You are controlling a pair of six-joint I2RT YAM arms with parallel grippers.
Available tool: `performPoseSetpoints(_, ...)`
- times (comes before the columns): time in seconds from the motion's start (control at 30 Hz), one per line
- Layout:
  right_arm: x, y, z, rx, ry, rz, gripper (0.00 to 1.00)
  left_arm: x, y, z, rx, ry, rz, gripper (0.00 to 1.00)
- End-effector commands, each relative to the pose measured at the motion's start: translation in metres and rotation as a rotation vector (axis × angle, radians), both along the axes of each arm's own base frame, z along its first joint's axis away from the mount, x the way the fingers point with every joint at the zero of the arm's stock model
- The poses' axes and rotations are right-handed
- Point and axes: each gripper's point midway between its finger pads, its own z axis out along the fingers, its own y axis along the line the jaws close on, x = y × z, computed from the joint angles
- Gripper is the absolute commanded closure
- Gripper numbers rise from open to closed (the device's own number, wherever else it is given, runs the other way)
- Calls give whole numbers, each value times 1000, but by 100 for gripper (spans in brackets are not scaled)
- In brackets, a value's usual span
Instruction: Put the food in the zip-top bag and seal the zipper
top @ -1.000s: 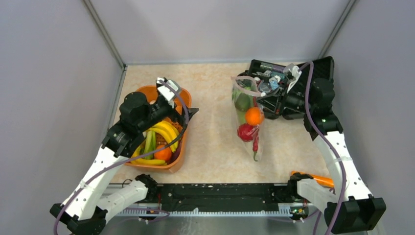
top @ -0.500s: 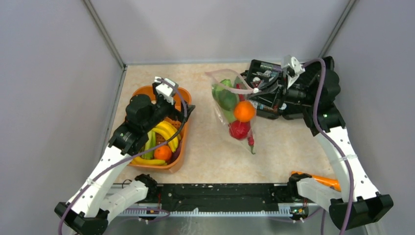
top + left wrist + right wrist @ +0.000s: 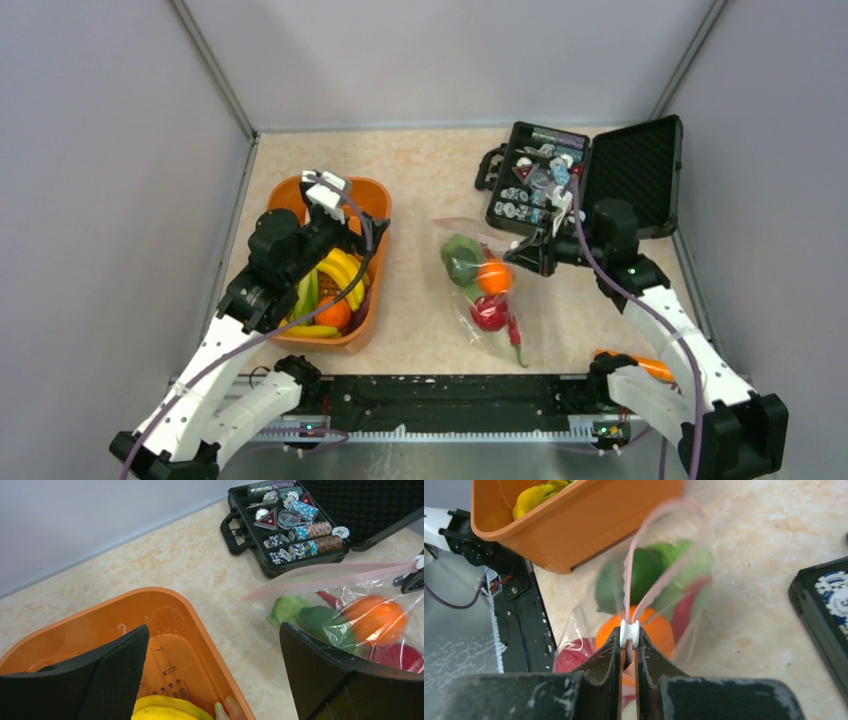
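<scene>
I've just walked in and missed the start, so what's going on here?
The right hand is shut on the white slider of the zipper at the mouth of the zip-top bag, which hangs from the hand with green pieces, an orange, a red piece and a chilli inside. The mouth is not sealed yet. The left hand hangs open above the orange tub, where bananas and another orange wait.

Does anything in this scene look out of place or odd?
Yes. One orange piece lies alone by the near right edge of the table, partly hidden by the right arm, far from the tub and the bag. What it is cannot be told.
</scene>
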Motion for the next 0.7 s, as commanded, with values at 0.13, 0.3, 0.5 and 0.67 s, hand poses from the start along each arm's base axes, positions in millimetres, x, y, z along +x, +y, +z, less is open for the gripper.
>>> performPoseSetpoints(0.13,-15,5,91,97,-357,66,100,6,-18,-3,-7,35,-77,1)
performPoseSetpoints(0.3,-30,9,119,142,-412,141,100,15,-33,-27,-83,140,-98,1)
performPoseSetpoints(0.5,-67,13,158,218,-500,301,100,29,-44,-31,-237,188,-86,1)
performPoseSetpoints(0.67,-78,11,177,225,-587,316,100,33,-51,-23,-332,189,-148,1)
